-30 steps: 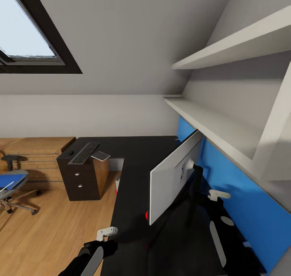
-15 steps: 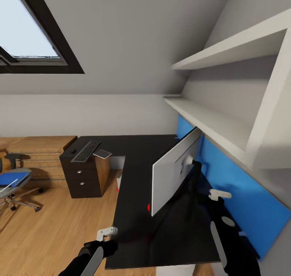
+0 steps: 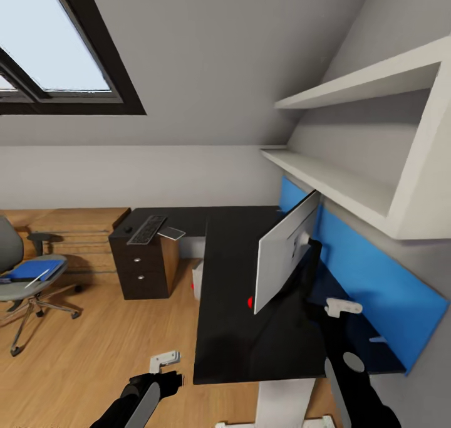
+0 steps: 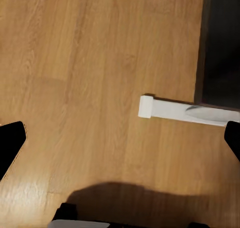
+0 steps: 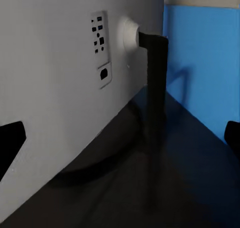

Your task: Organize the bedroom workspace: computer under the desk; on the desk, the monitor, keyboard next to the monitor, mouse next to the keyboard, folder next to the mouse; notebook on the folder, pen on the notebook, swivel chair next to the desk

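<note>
Camera farther back; monitor [image 3: 285,252] just beyond wide-spread, empty right gripper [image 3: 341,307].

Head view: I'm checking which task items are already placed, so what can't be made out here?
- Monitor: its white back faces the head camera, so the screen is hidden.
- Mouse: a tiny dark speck beside the keyboard on the far desk end; shape unreadable.
- Swivel chair: backrest cut off by the picture edge.
- Pen on the folder: a thin white line, no detail.
</note>
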Controlling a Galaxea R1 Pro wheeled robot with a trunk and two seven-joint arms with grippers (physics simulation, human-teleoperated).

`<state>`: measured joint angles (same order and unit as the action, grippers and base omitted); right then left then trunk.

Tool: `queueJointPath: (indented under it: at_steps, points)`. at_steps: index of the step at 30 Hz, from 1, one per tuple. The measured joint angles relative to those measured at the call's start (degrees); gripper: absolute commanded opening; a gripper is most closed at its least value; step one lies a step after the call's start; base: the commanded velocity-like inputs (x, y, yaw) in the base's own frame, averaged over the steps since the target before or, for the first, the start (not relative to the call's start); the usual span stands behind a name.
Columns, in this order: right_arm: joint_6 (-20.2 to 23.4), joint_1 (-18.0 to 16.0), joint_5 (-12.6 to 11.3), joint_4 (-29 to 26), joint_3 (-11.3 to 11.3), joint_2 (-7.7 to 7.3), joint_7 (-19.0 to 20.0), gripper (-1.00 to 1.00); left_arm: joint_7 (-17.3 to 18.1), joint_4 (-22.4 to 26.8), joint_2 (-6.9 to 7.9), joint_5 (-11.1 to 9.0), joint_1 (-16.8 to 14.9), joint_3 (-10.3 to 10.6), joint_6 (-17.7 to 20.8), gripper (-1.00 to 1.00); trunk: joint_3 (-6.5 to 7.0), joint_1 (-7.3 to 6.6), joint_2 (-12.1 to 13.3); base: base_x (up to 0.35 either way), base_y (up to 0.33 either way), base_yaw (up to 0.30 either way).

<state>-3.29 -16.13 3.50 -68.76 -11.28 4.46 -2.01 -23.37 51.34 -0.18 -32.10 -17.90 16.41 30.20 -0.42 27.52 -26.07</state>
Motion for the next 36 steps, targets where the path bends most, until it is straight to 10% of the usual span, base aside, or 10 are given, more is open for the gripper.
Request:
queueJointPath:
  at_steps: [15, 36]
  points:
    - [-17.1, 0.8, 4.0, 4.3, 0.3, 3.02, -2.8, 1.00, 0.0, -2.6, -0.05, 0.0, 0.0, 0.2, -6.5, 1.00, 0.00, 0.00, 0.0, -0.010, 0.330, 0.000]
    - [-18.7, 1.6, 4.5, 4.9, 0.5, 2.99, -2.9, 1.00, 0.0, -2.8, -0.08, -0.1, 0.0, 0.3, -6.6, 1.00, 0.00, -0.01, 0.0, 0.060, 0.141, 0.000]
